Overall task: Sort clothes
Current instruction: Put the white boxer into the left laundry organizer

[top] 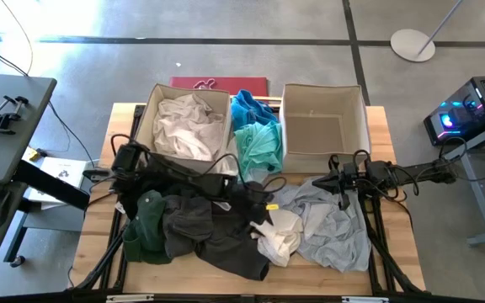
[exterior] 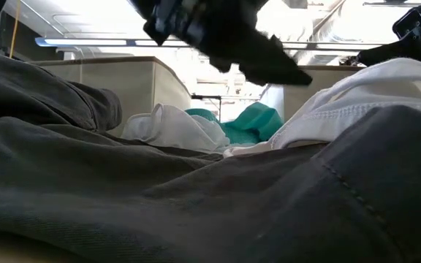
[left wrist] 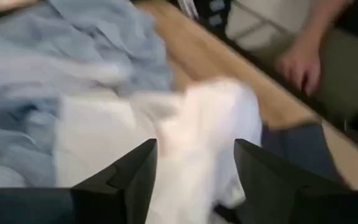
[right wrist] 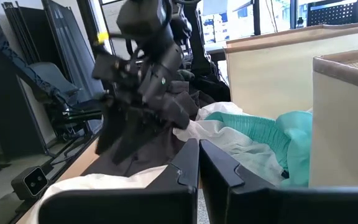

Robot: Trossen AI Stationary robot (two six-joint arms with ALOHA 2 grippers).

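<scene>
Clothes lie heaped on the table: a dark green garment [top: 147, 223], charcoal and black ones [top: 200, 223], a white one [top: 280, 236] and a pale grey one [top: 327, 223]. Bright blue [top: 247, 108] and teal [top: 258, 145] garments lie between the two bins. White and cream clothes [top: 188, 122] fill the left bin [top: 141, 118]. My left gripper [left wrist: 194, 171] is open just above the white garment [left wrist: 197, 124], beside the pale grey one [left wrist: 55, 62]. My right gripper [right wrist: 199, 162] is shut and empty, above the pale grey garment in front of the right bin [top: 322, 126].
The right bin shows only its bare floor. A person's hand [left wrist: 300, 65] rests beyond the table's near edge. A red flat thing [top: 217, 82] lies behind the left bin. Bare wood shows at the table's near left corner [top: 99, 252].
</scene>
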